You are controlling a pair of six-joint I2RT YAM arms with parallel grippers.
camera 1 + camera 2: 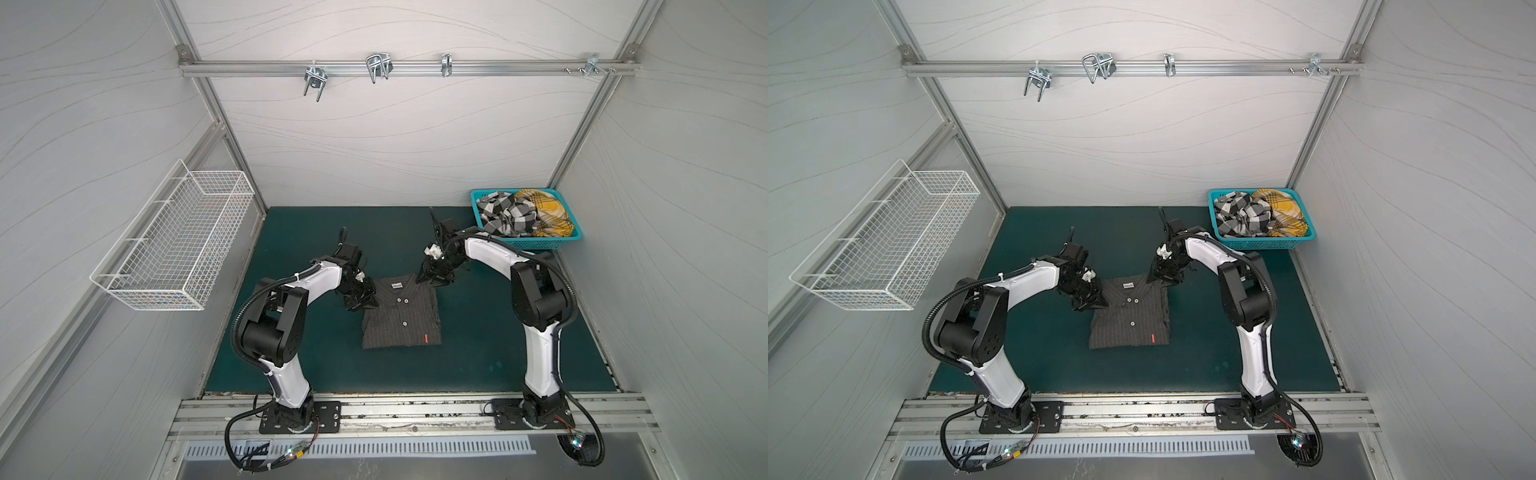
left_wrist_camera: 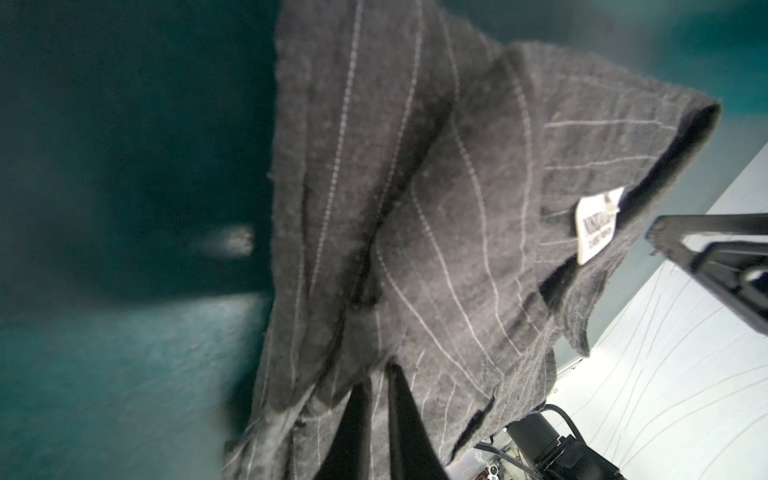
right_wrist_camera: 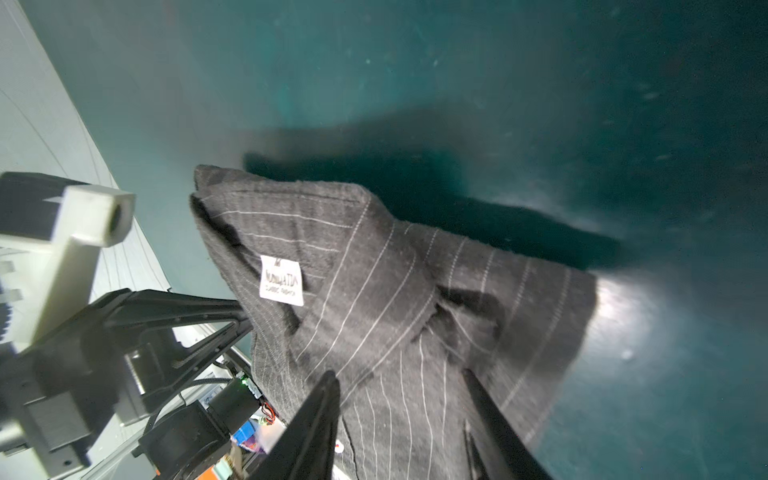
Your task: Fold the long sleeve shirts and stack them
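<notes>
Grey rail (image 1: pixel 415 415) fronts teal mat (image 1: pixel 478 365); left tool (image 2: pixel 377 374) pinches pinstriped shirt (image 1: pixel 401 320), right tool (image 3: pixel 401 374) gapes.

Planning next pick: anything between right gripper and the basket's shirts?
Nothing loose. The right gripper is open at the grey shirt's collar; bare mat runs to the teal basket, where the checked shirt and plaid shirt lie uncovered. Only its wall to clear.

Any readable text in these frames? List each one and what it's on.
"NOMINATION": top line of the white neck label inside the collar of the grey pinstripe shirt; slightly blurred, so this is the likely reading.
Second line of that label: too blurred to read.
Red tab near the shirt's hem: too small to read.
No other text is visible.
</notes>
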